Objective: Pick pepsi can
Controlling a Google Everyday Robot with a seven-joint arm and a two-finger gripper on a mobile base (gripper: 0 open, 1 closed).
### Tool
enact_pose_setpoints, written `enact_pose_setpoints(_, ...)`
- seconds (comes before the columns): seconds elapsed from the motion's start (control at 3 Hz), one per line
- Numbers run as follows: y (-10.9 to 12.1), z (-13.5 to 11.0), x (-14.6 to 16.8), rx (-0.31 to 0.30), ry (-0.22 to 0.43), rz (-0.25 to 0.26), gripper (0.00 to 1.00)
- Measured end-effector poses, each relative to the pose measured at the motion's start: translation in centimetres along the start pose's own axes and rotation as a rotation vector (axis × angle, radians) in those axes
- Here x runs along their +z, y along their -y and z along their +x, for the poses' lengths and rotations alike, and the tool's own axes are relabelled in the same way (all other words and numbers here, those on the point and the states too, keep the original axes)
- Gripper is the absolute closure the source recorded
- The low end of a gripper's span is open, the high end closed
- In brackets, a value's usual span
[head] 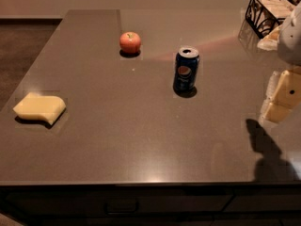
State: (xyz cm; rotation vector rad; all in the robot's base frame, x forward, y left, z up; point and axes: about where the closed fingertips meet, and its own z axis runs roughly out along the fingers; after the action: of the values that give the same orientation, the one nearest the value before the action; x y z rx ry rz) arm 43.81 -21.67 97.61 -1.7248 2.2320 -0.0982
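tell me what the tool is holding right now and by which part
Nothing seen held. The dark blue metal pepsi can stands free on the brown table; the tool hangs at the right edge, apart from it.

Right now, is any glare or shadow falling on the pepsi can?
Camera view: no. The pepsi can stands dimly but evenly lit, small shadow at its base; the gripper, at the right edge, casts its shadow on the counter nearer the front, clear of the can.

Open counter is left between the pepsi can and the gripper at its four o'clock; the apple is set well apart at ten.
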Motion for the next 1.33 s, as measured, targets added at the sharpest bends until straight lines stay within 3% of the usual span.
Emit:
enact_pose_setpoints(0.33, 0.3, -0.1, 0.2, 0.007, 0.003, 0.002, 0.00)
enact_pose_setpoints(0.67, 2.6, -1.2, 1.7, 0.074, 0.029, 0.017, 0.00)
enact_pose_setpoints(1.33, 10.0, -4.7, 6.0, 0.365, 0.156, 0.122, 0.00)
